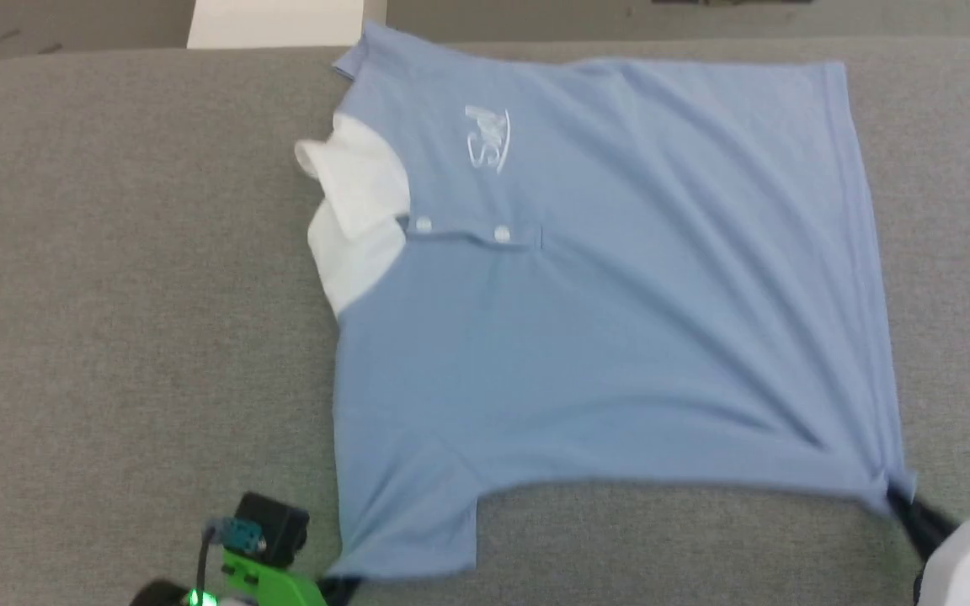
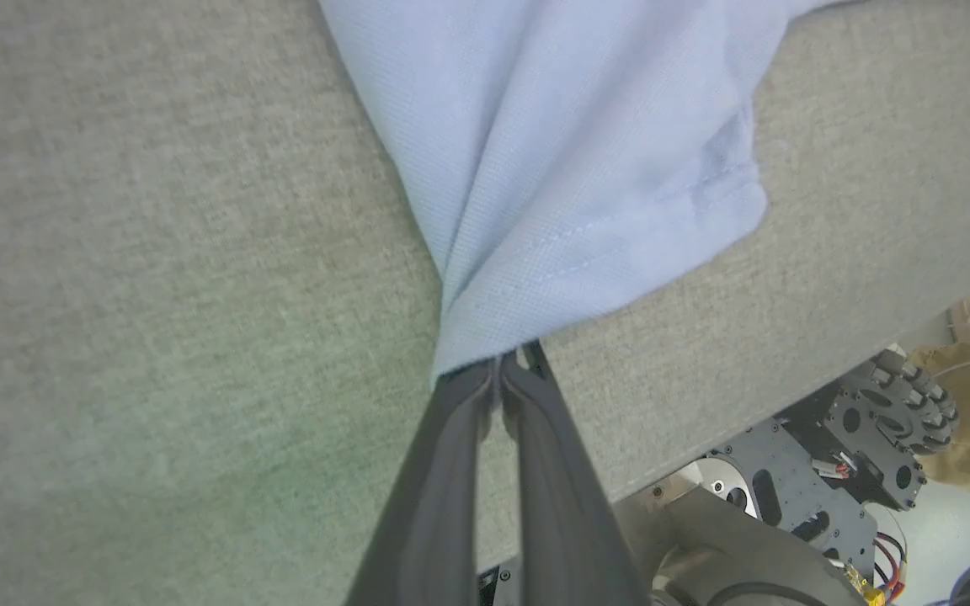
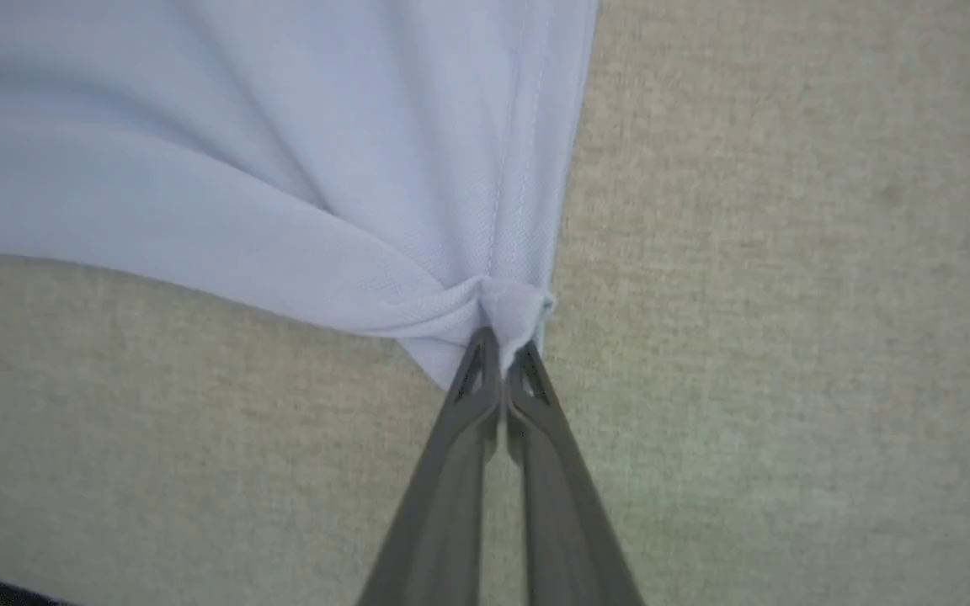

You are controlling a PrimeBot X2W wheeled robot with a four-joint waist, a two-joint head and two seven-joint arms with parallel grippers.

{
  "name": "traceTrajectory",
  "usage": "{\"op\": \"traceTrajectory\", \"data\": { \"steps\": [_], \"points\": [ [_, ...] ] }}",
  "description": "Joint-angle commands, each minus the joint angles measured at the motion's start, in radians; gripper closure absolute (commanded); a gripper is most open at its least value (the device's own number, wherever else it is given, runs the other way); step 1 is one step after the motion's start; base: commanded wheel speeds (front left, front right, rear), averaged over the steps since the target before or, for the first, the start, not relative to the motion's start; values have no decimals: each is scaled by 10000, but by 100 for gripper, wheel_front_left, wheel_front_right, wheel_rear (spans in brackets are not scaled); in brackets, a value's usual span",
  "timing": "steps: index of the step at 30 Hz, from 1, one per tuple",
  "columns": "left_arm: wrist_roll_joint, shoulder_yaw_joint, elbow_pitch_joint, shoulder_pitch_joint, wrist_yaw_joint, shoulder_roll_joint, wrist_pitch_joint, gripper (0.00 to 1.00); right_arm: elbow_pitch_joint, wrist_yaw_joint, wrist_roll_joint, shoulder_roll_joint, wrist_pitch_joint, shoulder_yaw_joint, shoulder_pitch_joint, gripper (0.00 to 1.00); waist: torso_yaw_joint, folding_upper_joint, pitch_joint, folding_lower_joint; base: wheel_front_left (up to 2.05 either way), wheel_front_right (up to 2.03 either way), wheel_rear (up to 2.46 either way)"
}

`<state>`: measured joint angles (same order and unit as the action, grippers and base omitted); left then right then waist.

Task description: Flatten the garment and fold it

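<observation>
the garment (image 1: 611,320) pinched at both near corners

we are finding the left claw (image 2: 506,364) mostly cut off by the bottom edge of the head view. the right claw (image 3: 502,341) is half hidden at that view's lower right. the chest logo (image 1: 487,139) is blurring too much to read. the garment is lying spread front up on the grey cloth surface (image 1: 114,295), light blue. its white collar (image 1: 354,210) is pointing to our left. creases are fanning from its near right corner. we are holding the left claw clamped together on the near sleeve's hem. we are holding the right claw clamped together on the bunched near hem corner.
</observation>
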<state>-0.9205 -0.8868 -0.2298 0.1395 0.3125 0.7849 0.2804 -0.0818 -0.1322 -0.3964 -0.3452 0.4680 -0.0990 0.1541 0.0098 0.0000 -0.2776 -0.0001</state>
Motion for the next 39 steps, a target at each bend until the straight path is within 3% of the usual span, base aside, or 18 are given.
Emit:
{"op": "traceTrajectory", "data": {
  "steps": [1,7,14,23,26,29,39],
  "points": [
    [-196,-117,35,-414,116,128,229,100,99,15,-37,-145,326,175,433,100,35,0,388,1,0,0,0],
    [-974,-159,-226,-1288,360,378,529,100,153,15,-611,-522,1498,422,1576,100,60,0,772,1,0,0,0],
    [-1730,-49,-640,-2097,577,708,633,100,-84,15,-1106,-431,2269,267,2429,100,117,0,1011,1,0,0,0],
    [-1174,529,-1320,-1592,688,1142,20,100,-868,15,-1016,-511,1994,-82,2227,100,149,0,960,1,0,0,0],
    [-672,715,-1542,-863,546,1211,-40,100,-1160,15,-990,-673,1710,-50,1555,100,81,0,684,1,0,0,0],
    [324,1034,-1681,1004,-4,1065,6,100,-1455,15,-919,-1246,1328,50,-96,100,-102,0,-160,1,0,0,0],
    [1071,1562,-295,3419,-826,286,-383,100,-853,15,-665,-1824,788,718,-2533,100,-498,0,-1752,1,0,0,0]
  ]
}}
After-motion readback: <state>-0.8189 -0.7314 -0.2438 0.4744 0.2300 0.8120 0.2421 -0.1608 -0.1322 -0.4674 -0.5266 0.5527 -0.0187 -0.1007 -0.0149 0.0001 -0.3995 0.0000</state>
